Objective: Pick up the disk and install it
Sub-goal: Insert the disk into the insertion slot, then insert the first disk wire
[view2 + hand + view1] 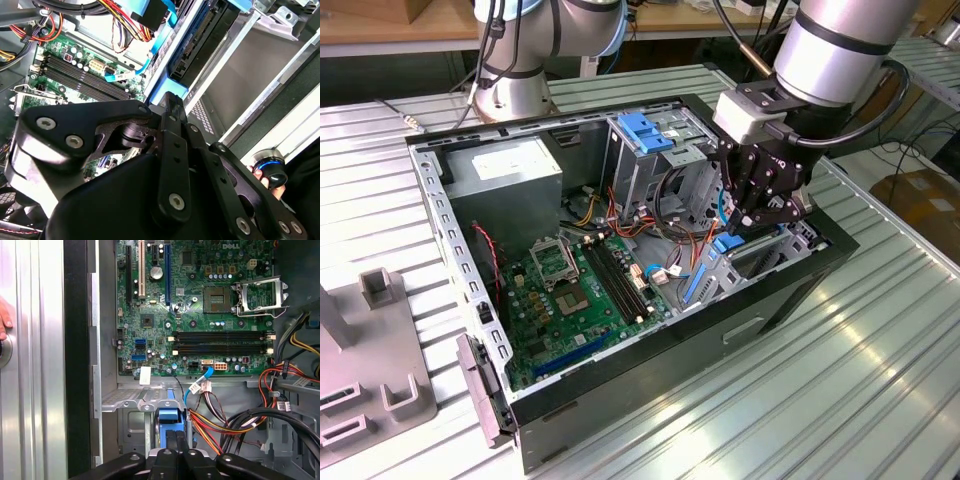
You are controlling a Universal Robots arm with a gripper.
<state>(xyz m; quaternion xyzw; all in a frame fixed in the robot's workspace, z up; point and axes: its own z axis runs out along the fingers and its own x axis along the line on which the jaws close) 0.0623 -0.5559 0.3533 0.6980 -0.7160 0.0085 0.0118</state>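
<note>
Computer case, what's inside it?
A green motherboard, coloured wires, a grey power supply box and the disk under the gripper. The gripper covers most of the disk.

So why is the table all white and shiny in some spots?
That's glare. In the exterior view, light bounces off the ribbed metal table in bright streaks; in the first wrist view the same table is washed nearly white; in the second wrist view the black gripper looks dark.
</note>
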